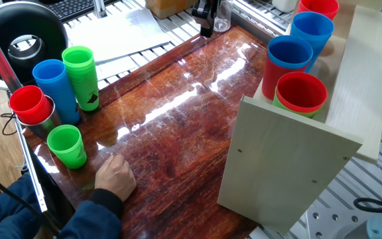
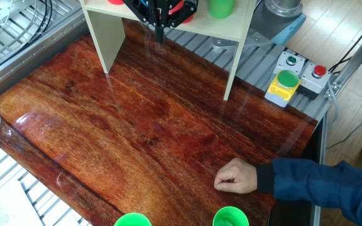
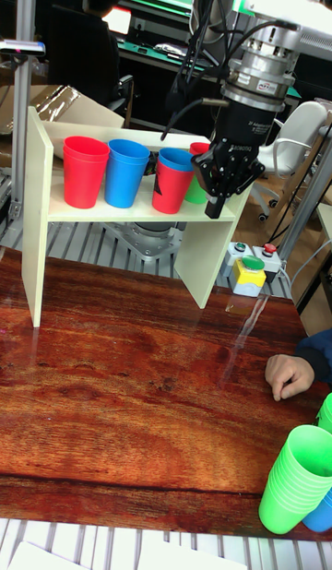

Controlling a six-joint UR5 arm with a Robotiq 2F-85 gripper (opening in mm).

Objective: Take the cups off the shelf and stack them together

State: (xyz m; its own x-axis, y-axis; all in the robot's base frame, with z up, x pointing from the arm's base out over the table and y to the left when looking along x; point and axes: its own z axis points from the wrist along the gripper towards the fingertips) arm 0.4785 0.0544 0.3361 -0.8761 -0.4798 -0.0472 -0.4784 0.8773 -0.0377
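On the shelf [image 3: 129, 212] stand the cups, left to right in the tall view: a red cup [image 3: 84, 171], a blue cup [image 3: 126, 172], another red cup [image 3: 173, 184] with a blue cup nested in it, and a green cup [image 3: 196, 190] half hidden. All are upright and tapered, and none is off yet. The tool [image 3: 222, 188] hangs in front of the shelf's right end, empty, its fingers apparently pressed together. The step looks like the approach to a first grasp; next, I judge, the fingers must spread and close over one rim. A hand [image 3: 290, 375] rests on the surface [image 3: 138, 385].
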